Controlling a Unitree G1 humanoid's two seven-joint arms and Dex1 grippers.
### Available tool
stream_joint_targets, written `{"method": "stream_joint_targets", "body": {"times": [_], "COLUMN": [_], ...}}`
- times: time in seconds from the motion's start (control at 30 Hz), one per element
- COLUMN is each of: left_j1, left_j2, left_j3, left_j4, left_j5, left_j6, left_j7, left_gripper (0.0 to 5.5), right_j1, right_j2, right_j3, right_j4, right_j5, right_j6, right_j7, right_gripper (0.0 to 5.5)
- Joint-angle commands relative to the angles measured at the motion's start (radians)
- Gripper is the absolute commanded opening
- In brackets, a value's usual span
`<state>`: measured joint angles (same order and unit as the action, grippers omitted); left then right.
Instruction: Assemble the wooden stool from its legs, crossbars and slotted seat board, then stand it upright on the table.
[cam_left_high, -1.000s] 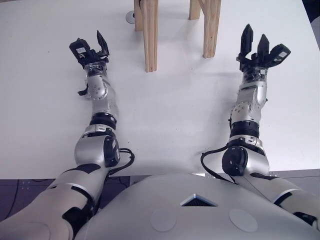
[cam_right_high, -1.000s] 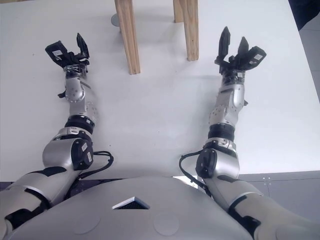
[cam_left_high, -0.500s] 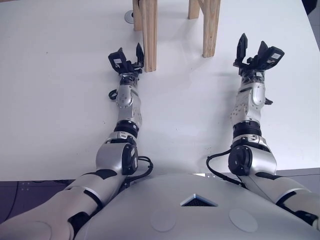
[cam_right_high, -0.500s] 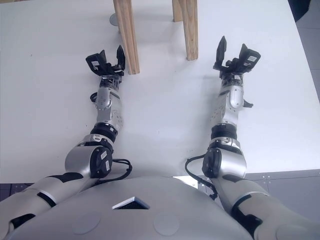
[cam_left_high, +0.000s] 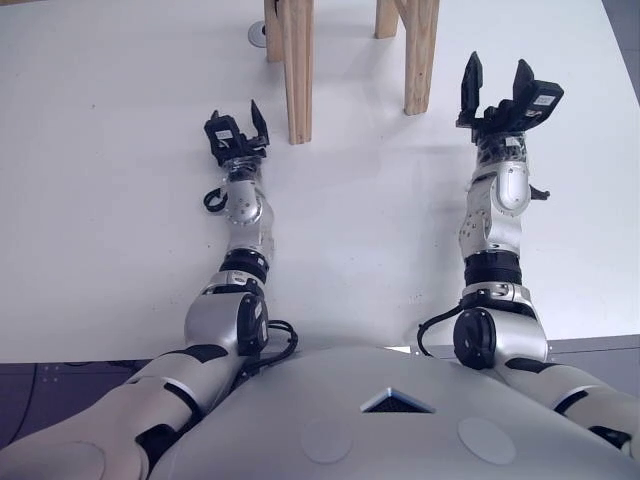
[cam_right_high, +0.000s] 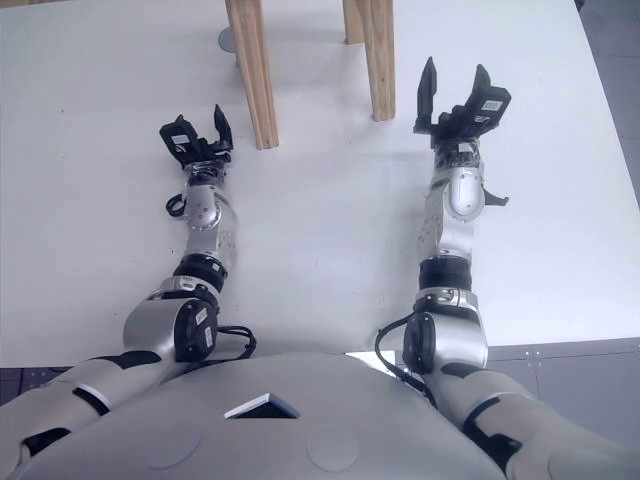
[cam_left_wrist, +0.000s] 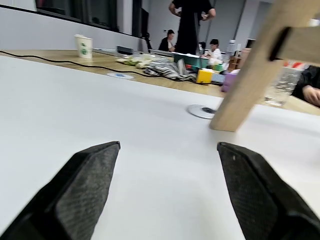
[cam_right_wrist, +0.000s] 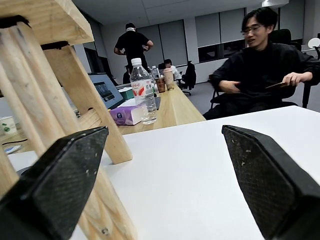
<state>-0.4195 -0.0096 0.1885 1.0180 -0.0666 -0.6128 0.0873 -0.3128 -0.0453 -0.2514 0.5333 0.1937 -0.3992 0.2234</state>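
Flanking upright pale wooden stool (cam_left_high: 298, 70) on white bench (cam_left_high: 110, 200) with left hand (cam_left_high: 235, 125) part open and right hand (cam_left_high: 497, 78) open, both empty; judging straight withdrawal safest, avoiding bumping it.

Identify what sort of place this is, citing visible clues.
Probably an open-plan office or lab: beyond the white table stand wooden desks with a monitor, a water bottle and a paper cup.

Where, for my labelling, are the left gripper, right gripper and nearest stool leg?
left gripper (cam_left_high: 237, 118), left eye view, between fingertips
right gripper (cam_left_high: 497, 72), left eye view, between fingertips
stool leg (cam_left_high: 298, 75), left eye view, front face
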Motion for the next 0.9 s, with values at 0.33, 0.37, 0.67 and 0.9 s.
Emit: {"method": "stream_joint_targets", "body": {"times": [0.33, 0.37, 0.67, 0.9], "left_j1": [-0.185, -0.194, -0.287, -0.263], "left_j2": [0.303, 0.318, 0.312, 0.263], "left_j3": [0.115, 0.119, 0.092, 0.065], "left_j4": [-0.048, -0.038, 0.029, 0.033], "left_j5": [-0.164, -0.163, -0.146, -0.091], "left_j6": [0.301, 0.302, 0.309, 0.277], "left_j7": [-0.276, -0.274, -0.286, -0.162], "left_gripper": [3.57, 3.57, 3.57, 3.57], "right_j1": [0.197, 0.205, 0.004, 0.01], "right_j2": [0.058, 0.047, 0.16, 0.084], "right_j3": [0.047, 0.046, 0.004, -0.004], "right_j4": [0.011, 0.025, 0.224, 0.276], "right_j5": [-0.033, -0.031, -0.011, -0.022], "right_j6": [-0.103, -0.11, -0.235, -0.225], "right_j7": [-0.073, -0.058, -0.191, -0.18], "right_gripper": [4.19, 4.19, 4.19, 4.19]}}
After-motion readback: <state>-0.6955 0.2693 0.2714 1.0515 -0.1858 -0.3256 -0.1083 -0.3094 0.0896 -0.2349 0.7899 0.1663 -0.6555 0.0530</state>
